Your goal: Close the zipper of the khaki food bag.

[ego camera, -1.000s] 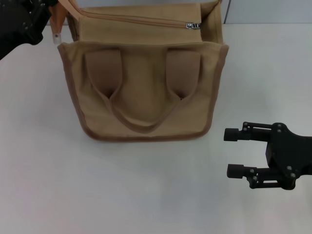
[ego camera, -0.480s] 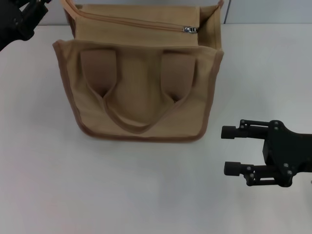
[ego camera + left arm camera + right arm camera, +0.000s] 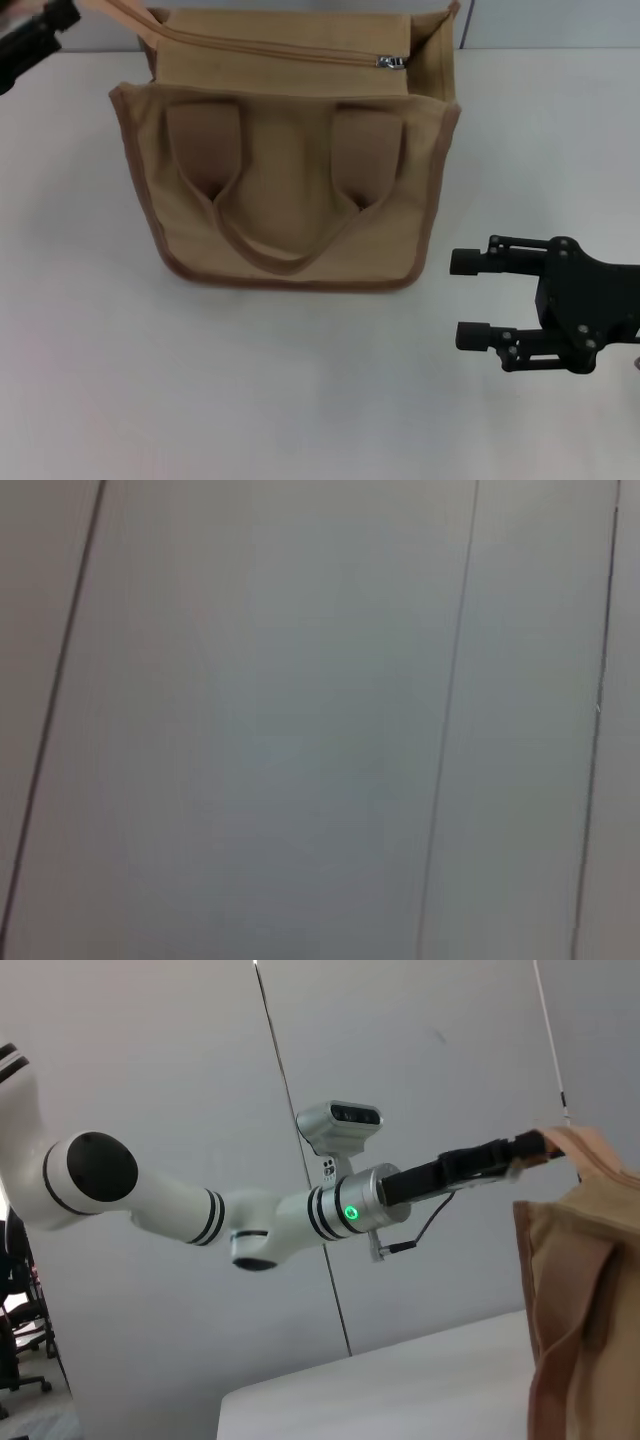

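The khaki food bag (image 3: 290,190) stands on the white table, its handles hanging down the near side. The zipper track (image 3: 270,47) runs along the top panel, with the silver pull (image 3: 392,62) at its right end. My left gripper (image 3: 62,14) is at the far left above the table, opening on a tan strip at the bag's top left corner. The right wrist view shows that gripper (image 3: 535,1145) letting go of the strip. My right gripper (image 3: 460,299) is open and empty, just right of and in front of the bag.
The white table (image 3: 200,380) spreads around the bag. A grey panelled wall (image 3: 300,730) stands behind it. My left arm (image 3: 250,1220) reaches across in the right wrist view.
The left gripper has moved a little to the left, letting go of the bag's corner strip. The bag shifted slightly left. The right gripper has crept a little toward the bag.
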Available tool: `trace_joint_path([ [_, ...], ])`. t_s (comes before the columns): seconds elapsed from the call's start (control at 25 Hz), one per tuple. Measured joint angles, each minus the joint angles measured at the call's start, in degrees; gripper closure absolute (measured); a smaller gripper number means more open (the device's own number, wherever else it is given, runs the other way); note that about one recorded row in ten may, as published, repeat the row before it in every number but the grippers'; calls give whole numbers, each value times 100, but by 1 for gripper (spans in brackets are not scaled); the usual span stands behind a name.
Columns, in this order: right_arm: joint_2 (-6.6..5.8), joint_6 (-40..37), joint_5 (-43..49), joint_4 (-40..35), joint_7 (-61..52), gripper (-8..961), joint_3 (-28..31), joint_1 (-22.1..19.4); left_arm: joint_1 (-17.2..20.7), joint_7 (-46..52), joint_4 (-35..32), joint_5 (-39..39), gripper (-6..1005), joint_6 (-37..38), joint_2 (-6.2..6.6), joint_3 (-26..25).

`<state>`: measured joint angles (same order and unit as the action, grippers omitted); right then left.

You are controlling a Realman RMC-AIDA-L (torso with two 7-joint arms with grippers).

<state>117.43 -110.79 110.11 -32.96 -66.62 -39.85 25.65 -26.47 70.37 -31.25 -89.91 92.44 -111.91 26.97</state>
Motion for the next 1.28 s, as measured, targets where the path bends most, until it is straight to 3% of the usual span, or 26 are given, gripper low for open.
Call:
trace_joint_path([
  [0.08,-1,0,-1,-13,0,212,4,10,48,208,-268,-353,399,134,116,3],
  [0.28,-1,-1,-7,7,0,212,6,85,273,318,-906,-770,294,889,269,-51],
  [0.48,9,10,-10,17,0,212,-37,151,366,291,-912,-788,170,1877,388,57],
  [0.76,68,62,-5,30,144,213,-57,222,358,39,-764,-966,170,2126,181,1551],
  [0.88,69,123,-4,59,202,213,-165,222,231,-92,-348,-1205,170,2024,81,2130],
  [1.12,85,357,0,317,538,212,-344,243,206,-468,19,-1566,170,1729,-37,2085],
  [1.28,87,500,2,557,759,212,-389,304,225,-508,67,-1579,170,1651,-38,2083],
])
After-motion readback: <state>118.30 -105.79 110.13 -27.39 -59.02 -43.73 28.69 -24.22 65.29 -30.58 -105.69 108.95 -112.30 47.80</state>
